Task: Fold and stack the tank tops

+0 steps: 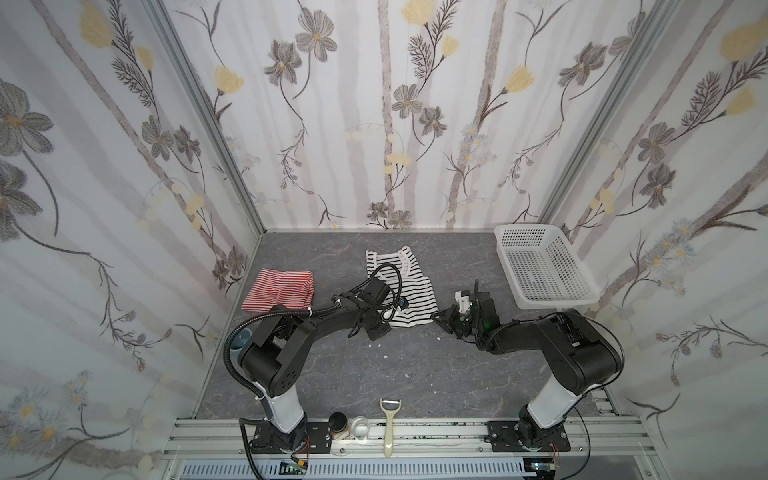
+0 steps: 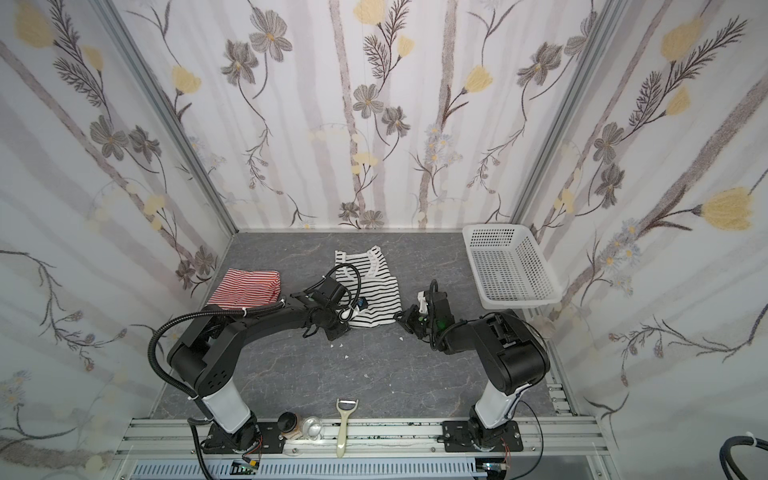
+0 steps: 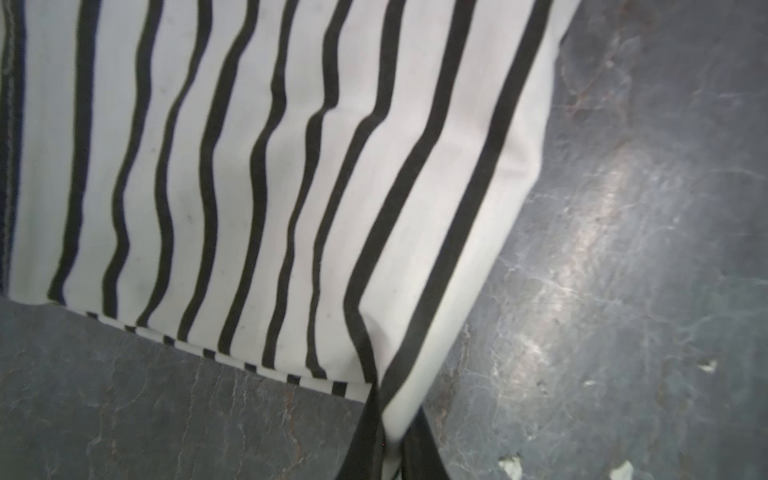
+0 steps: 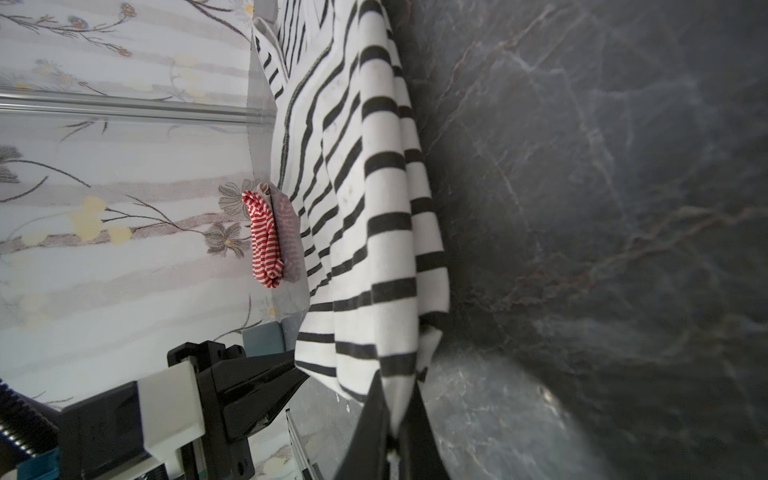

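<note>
Left claw (image 3: pixel 388 419) and right claw (image 4: pixel 395 415) pinch the black-striped top (image 1: pixel 415 299), seemingly by corners.

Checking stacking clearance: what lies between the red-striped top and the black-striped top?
In both top views, mostly bare grey table separates the red-striped top and the black-striped top; the left arm crosses above the gap's near part.

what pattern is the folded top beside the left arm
The folded top has thin red-and-white stripes, clearest in a top view.
</note>
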You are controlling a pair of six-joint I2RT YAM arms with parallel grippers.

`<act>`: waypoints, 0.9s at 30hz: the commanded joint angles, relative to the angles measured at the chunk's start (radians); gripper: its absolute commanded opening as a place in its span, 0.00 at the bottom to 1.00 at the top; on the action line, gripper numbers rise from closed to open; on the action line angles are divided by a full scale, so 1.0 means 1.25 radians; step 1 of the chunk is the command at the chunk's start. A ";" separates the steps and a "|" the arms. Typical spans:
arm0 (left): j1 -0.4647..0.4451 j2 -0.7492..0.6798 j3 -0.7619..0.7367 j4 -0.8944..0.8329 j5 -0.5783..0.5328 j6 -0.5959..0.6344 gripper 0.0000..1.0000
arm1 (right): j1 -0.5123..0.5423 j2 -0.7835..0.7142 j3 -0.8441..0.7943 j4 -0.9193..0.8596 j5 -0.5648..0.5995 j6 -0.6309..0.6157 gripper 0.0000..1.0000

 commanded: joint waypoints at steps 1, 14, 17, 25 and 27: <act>-0.014 -0.021 0.016 -0.074 0.100 0.019 0.09 | 0.001 -0.067 -0.021 -0.031 0.001 -0.004 0.00; -0.087 -0.081 0.112 -0.344 0.420 0.071 0.10 | -0.014 -0.519 -0.040 -0.451 0.092 -0.039 0.00; -0.087 -0.085 0.160 -0.405 0.483 0.099 0.09 | -0.015 -0.538 -0.007 -0.483 0.083 -0.034 0.00; -0.035 -0.036 0.298 -0.487 0.525 0.144 0.08 | -0.037 -0.448 0.172 -0.514 0.052 -0.051 0.00; 0.001 -0.009 0.327 -0.498 0.535 0.156 0.07 | -0.039 -0.381 0.243 -0.519 0.036 -0.064 0.00</act>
